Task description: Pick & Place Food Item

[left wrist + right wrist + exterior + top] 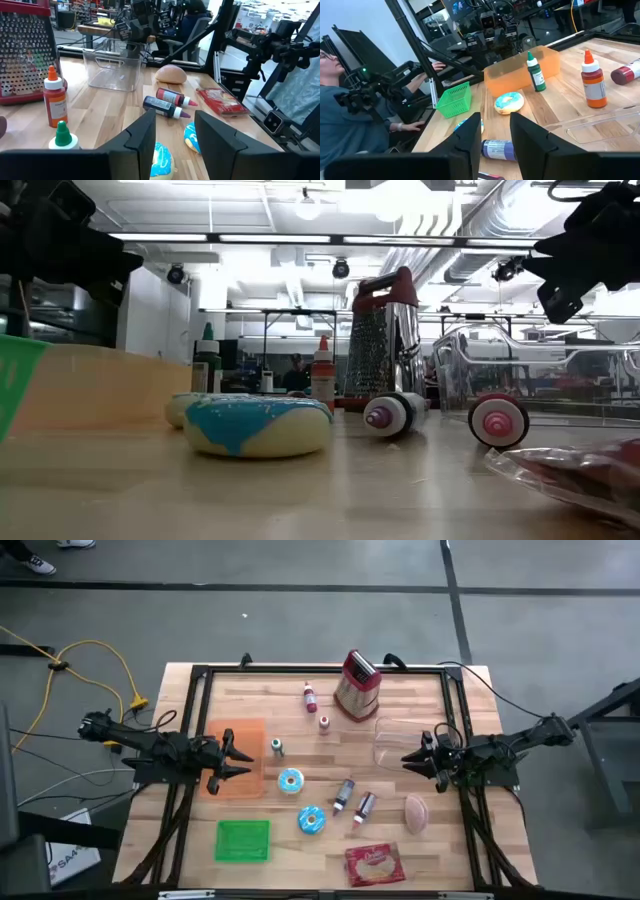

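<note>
Blue-iced donuts [291,780] on table between both arms' slightly parted, empty fingers [142,137].

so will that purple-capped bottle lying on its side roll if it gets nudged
Probably. The purple-capped bottle lies flat on the bare wooden table, and its body looks round, so a sideways push would likely roll it. It sits close beside the red-capped bottle, which might stop it. It looks small and probably light.

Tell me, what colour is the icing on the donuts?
Blue icing on both donuts, clearest in the low view.
</note>
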